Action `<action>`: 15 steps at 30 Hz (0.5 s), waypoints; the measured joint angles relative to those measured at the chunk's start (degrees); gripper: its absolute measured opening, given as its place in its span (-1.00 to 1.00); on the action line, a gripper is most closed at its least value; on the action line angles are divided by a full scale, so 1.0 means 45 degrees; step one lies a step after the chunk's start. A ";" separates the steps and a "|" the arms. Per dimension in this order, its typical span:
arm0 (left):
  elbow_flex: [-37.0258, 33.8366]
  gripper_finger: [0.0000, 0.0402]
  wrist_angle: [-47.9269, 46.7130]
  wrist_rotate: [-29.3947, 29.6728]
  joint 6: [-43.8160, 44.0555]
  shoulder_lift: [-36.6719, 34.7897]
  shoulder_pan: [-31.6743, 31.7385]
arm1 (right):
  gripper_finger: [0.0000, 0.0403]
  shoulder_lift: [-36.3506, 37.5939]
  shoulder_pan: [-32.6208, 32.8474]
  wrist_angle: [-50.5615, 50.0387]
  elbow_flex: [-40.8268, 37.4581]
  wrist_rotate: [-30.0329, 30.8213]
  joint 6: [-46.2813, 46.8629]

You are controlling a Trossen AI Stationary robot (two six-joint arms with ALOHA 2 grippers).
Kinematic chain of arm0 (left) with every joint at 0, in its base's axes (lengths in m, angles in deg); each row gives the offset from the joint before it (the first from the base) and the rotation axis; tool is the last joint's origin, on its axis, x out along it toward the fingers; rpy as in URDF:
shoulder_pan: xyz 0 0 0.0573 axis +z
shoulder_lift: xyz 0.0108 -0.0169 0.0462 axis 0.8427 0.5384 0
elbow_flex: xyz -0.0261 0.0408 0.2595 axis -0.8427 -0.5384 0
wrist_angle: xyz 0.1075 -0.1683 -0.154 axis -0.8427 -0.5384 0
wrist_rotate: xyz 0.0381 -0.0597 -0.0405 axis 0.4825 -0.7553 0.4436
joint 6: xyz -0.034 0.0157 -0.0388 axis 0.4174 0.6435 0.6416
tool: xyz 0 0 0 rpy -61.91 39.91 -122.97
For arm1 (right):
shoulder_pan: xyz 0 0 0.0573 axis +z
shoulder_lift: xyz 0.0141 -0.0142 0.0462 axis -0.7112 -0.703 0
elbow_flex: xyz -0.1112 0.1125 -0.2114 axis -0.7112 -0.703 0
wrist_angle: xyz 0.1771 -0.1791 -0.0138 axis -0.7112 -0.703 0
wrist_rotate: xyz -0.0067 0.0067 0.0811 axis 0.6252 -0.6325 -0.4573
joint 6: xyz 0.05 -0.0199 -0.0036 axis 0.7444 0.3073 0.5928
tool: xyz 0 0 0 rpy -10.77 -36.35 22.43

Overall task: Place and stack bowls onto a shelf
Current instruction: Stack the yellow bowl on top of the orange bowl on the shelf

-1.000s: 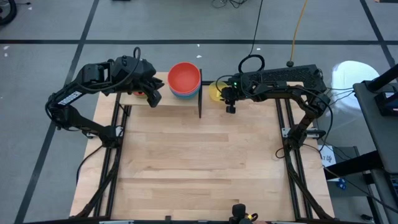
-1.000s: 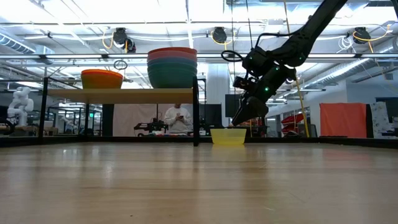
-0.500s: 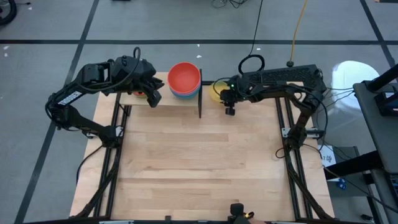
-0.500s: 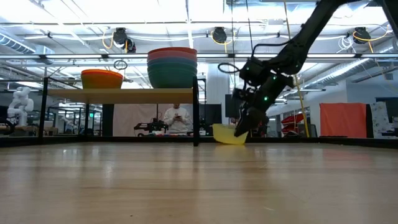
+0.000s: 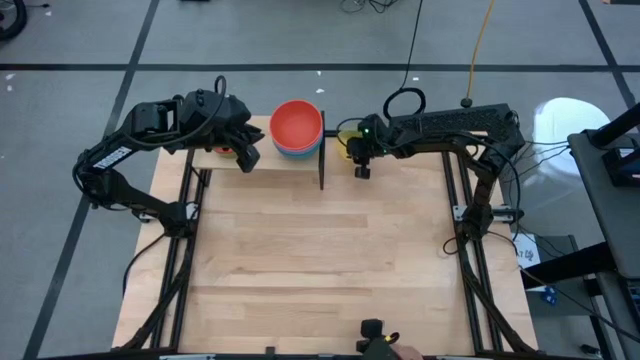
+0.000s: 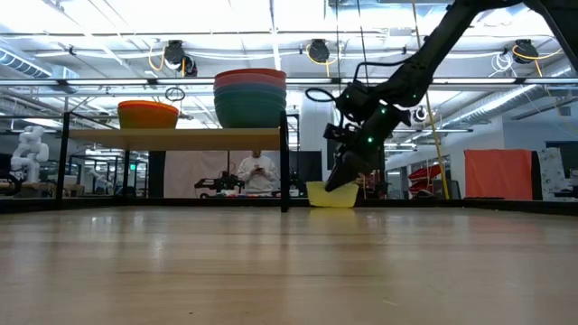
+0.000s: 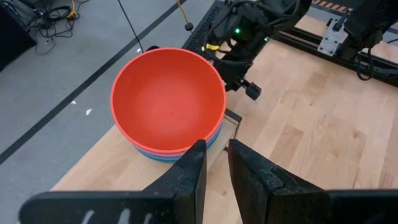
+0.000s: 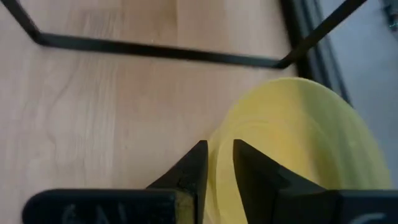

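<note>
- Wooden table (image 5: 320,260); one, bare across its near part; grey floor with dark tape lines around it; in the low view, a lit workshop lies behind, with one person (image 6: 259,173) standing far off.
- Two dark arms; the left gripper (image 5: 247,157) hangs over the left end of the shelf (image 6: 172,138), fingers (image 7: 186,177) slightly apart, holding nothing.
- One shelf at the table's far edge, bearing a stack of large bowls (image 6: 250,97), red on top, pink, blue and teal below; four by their rims.
- One orange bowl (image 6: 148,115) at the shelf's left end.
- One yellow bowl (image 6: 331,195) on the table, just right of the shelf's end bar; the right gripper (image 8: 214,163) is closing on its rim.
- Against a second ago: that gripper sits nearer the shelf; half a second ago the bowl was tilted.
</note>
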 joint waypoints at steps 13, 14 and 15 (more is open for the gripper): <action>0.0000 -0.63 0.0000 0.0000 0.0063 0.0000 0.0002 | -0.98 -0.0784 0.0198 -0.0410 0.0033 -0.0110 0.0796; 0.0000 -0.63 0.0000 0.0000 0.0063 0.0000 0.0002 | -0.99 -0.0692 0.0268 -0.0551 0.0022 -0.0110 0.0809; 0.0000 -0.63 0.0000 0.0000 0.0060 0.0000 0.0000 | -0.99 -0.0606 0.0340 -0.0696 0.0012 -0.0113 0.0812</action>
